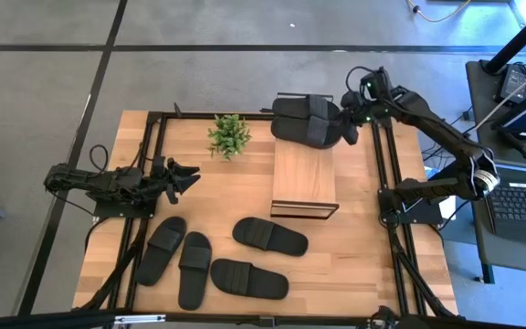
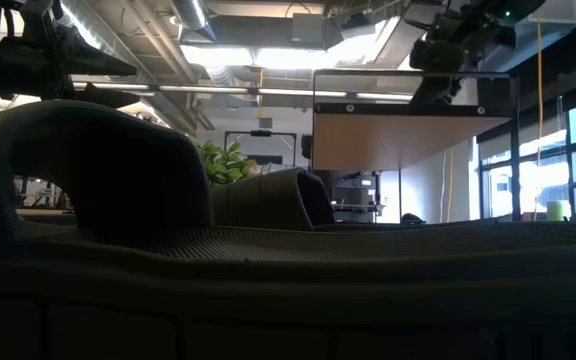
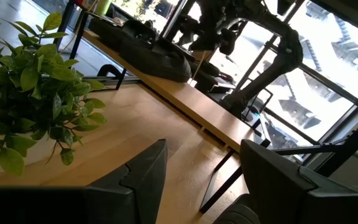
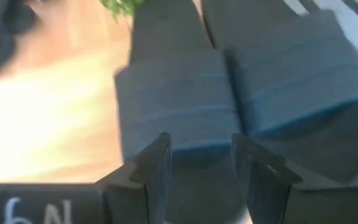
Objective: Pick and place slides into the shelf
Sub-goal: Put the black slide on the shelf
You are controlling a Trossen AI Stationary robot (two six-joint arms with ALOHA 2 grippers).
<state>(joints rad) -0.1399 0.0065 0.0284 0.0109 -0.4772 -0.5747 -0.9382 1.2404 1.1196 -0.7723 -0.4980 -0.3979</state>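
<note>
Here, toward the upper right of the overhead frame, the right gripper (image 1: 352,128) hovers with its fingers parted and nothing between them, just beside two black slides (image 1: 307,121) lying side by side on the far end of the shelf (image 1: 304,174). At centre left, the left gripper (image 1: 188,177) waits with fingers spread and empty, near a small green plant (image 1: 229,135). Four more slides (image 1: 270,236) lie across the lower middle of the table (image 1: 354,265).
</note>
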